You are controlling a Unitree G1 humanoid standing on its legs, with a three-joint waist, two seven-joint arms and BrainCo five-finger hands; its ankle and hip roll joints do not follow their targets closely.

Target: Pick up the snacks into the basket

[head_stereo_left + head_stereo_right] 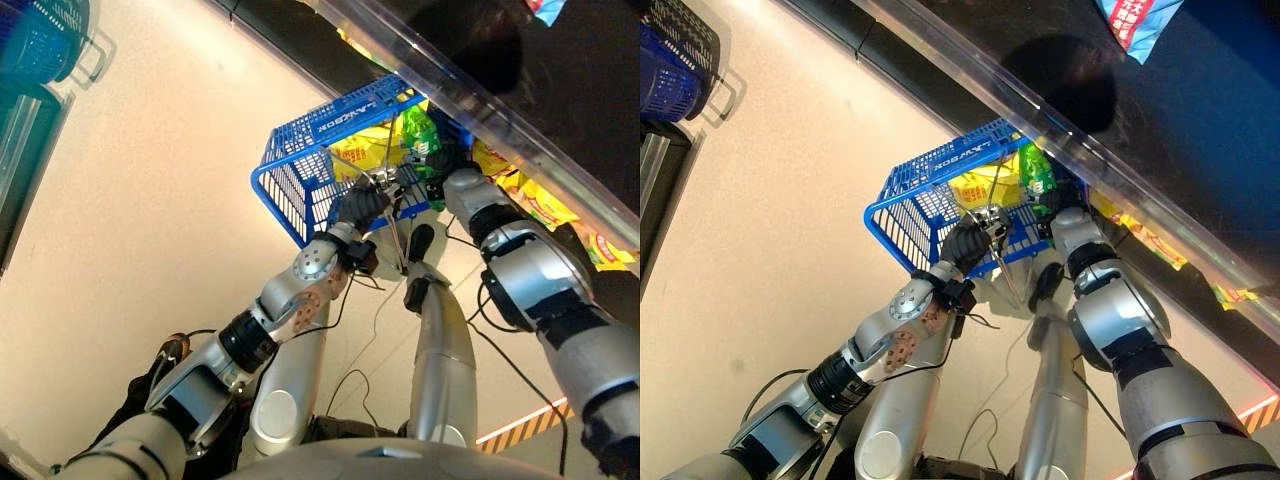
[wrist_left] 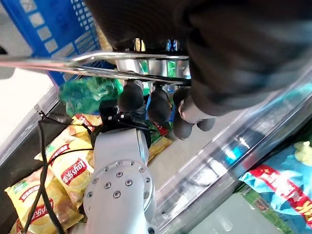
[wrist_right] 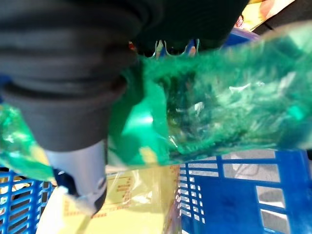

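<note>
A blue wire basket [image 1: 300,170] hangs above the floor beside a shelf. My left hand [image 1: 362,205] is shut on its metal handle [image 2: 97,61], its fingers [image 2: 161,105] curled round the bar. A yellow snack bag [image 1: 360,150] lies inside the basket. My right hand [image 1: 445,160] is over the basket's far corner, letting go of a crinkly green snack bag [image 3: 219,112], which is at the rim, partly over the yellow bag [image 3: 131,204]. The thumb [image 3: 80,170] is against the green bag [image 1: 1036,172].
A clear shelf rail [image 1: 500,110] runs diagonally just past the basket. Yellow chip bags [image 1: 540,200] lie on the shelf below it, and a blue snack bag [image 1: 1135,20] higher up. Another blue basket [image 1: 40,40] stands at the far left. Striped floor tape [image 1: 520,425] lies lower right.
</note>
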